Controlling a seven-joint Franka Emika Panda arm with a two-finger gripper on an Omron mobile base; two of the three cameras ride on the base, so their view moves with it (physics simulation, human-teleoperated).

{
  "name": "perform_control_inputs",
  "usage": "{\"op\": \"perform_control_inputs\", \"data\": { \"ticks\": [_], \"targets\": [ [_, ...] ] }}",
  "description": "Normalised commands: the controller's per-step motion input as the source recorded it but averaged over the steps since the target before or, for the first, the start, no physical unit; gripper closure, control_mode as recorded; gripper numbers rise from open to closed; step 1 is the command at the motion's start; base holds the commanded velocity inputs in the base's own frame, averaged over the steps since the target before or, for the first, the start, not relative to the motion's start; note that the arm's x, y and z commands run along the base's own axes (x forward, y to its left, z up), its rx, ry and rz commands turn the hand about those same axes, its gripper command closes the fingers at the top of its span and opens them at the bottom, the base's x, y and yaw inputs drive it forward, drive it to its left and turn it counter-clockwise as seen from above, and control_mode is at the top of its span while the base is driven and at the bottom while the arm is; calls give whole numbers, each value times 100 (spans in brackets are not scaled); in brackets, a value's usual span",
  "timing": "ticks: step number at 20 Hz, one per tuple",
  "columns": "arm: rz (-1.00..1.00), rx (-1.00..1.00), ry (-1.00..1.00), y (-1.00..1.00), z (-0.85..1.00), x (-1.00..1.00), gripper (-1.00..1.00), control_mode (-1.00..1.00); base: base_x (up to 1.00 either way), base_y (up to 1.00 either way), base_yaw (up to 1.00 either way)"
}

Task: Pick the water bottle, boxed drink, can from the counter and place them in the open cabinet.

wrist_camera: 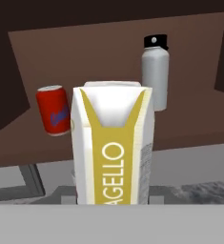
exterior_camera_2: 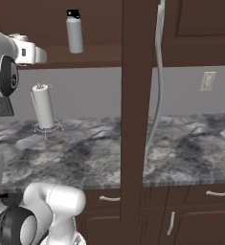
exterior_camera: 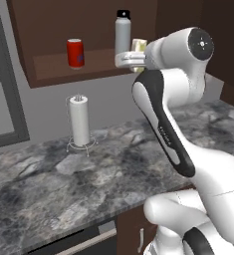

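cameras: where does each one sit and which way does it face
Left base view: behind the arm on its left, facing the open cabinet holding the can and water bottle; the white arm rises at right.
Right base view: behind on the right, facing counter and cabinets; arm at left.
Hand view: on the hand, facing the shelf; the tool holds the boxed drink.
All three share the water bottle.

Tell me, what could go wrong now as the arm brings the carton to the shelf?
The boxed drink, held in the tool, might bump the water bottle or the can already standing on the cabinet shelf. If released before it is over the shelf edge, it would likely fall to the counter.
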Motion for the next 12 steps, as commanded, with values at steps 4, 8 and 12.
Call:
{"op": "perform_control_inputs", "data": {
  "ticks": [4, 8, 12],
  "targets": [
    [12, 0, 2, 0, 0, 40, 100, -100, 0, 0, 0],
    [6, 0, -1, 0, -9, 51, 100, -100, 0, 0, 0],
    [1, 0, -2, 0, -2, 49, 100, -100, 0, 0, 0]
  ]
}}
